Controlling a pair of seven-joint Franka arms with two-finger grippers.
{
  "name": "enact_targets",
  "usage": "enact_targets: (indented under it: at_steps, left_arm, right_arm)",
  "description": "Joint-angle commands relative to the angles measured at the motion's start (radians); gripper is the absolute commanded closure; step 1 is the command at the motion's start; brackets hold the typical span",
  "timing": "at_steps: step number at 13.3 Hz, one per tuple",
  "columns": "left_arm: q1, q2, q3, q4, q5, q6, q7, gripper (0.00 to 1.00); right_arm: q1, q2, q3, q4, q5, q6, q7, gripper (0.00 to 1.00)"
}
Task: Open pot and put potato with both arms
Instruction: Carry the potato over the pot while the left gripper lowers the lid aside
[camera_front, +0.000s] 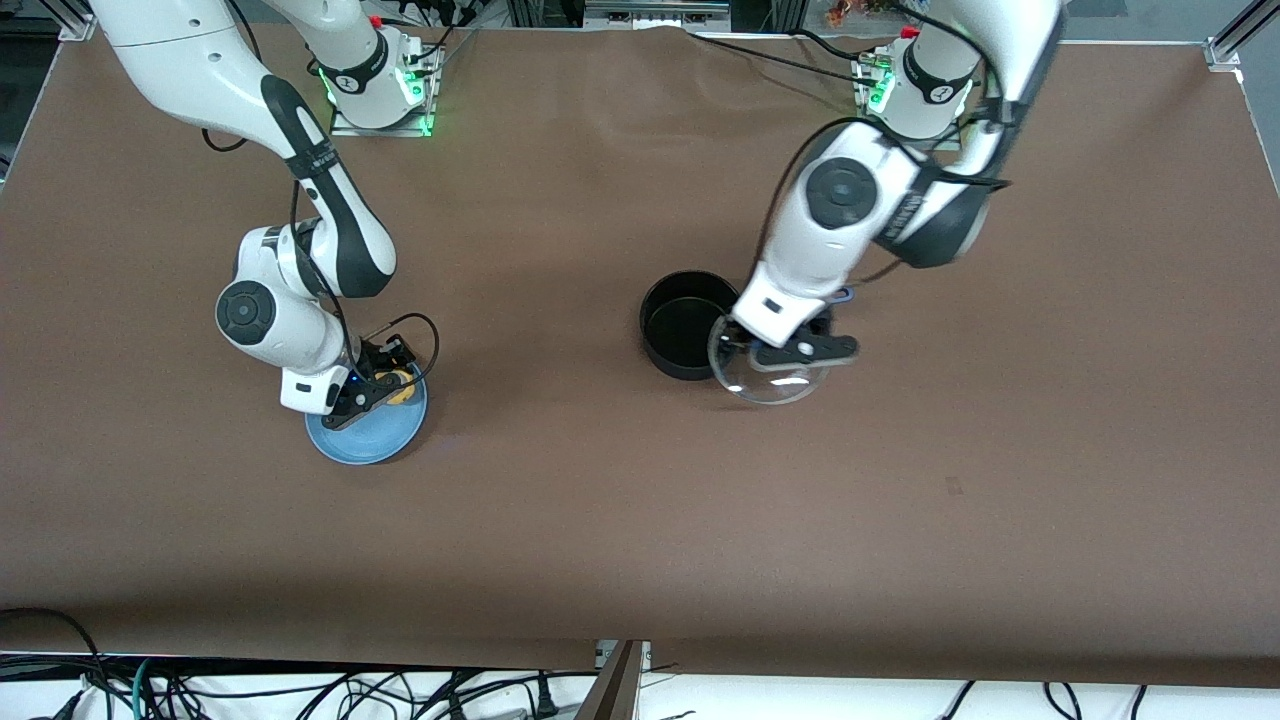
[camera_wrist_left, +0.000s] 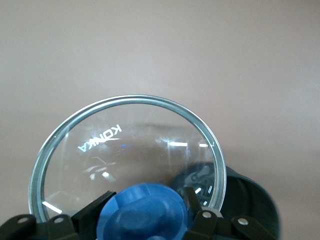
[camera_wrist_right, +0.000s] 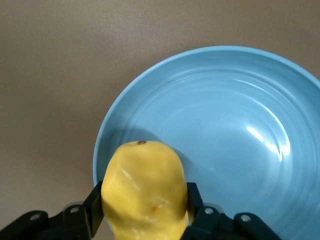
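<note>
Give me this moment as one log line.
pot: open | left gripper: shut on lid knob, beside pot | right gripper: shut on potato, over blue plate

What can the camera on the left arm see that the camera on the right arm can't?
Only the left wrist view shows the glass lid, its blue knob pinched by the left tool, and the black pot under the lid's edge. Only the right wrist view shows the yellow potato squeezed in the right tool over the blue plate. Both show the brown table.
</note>
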Motion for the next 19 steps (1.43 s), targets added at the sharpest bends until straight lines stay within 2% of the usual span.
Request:
enact_targets:
  at_steps: [1, 3, 5, 8, 10, 11, 14, 16, 19]
  left_arm:
    - [0.163, -0.077, -0.011, -0.061, -0.079, -0.014, 0.295, 0.41]
    - [0.288, -0.088, -0.005, -0.079, -0.102, -0.017, 0.537, 0.4]
    - [0.381, -0.084, 0.003, -0.101, -0.102, -0.017, 0.708, 0.4]
    - [0.484, -0.055, 0.036, -0.122, -0.102, -0.007, 0.938, 0.4]
    - [0.493, -0.036, 0.073, -0.145, -0.101, 0.004, 0.982, 0.39]
    - [0.498, -0.023, 0.09, -0.168, -0.101, 0.025, 0.985, 0.39]
    - [0.536, -0.003, 0.101, -0.266, -0.104, 0.162, 1.019, 0.38]
    - [0.544, 0.04, 0.107, -0.274, -0.177, 0.167, 1.019, 0.38]
    - [0.544, 0.086, 0.124, -0.276, -0.225, 0.167, 1.022, 0.38]
  right_arm:
    - [-0.002, -0.018, 0.001, 0.026, 0.021, -0.069, 0.011, 0.6]
    - [0.001, -0.038, 0.007, 0.048, 0.025, -0.127, 0.057, 0.6]
    - [0.001, -0.049, 0.047, 0.085, 0.029, -0.198, 0.15, 0.6]
    - [0.001, -0.052, 0.166, 0.163, 0.029, -0.279, 0.41, 0.6]
    - [0.021, -0.046, 0.262, 0.224, 0.028, -0.307, 0.642, 0.6]
    - [0.063, -0.032, 0.28, 0.258, 0.025, -0.311, 0.759, 0.6]
    - [0.275, 0.053, 0.282, 0.371, 0.015, -0.302, 1.137, 0.6]
    - [0.387, 0.121, 0.279, 0.453, 0.009, -0.276, 1.336, 0.59]
    - [0.446, 0.156, 0.279, 0.478, 0.011, -0.21, 1.444, 0.56]
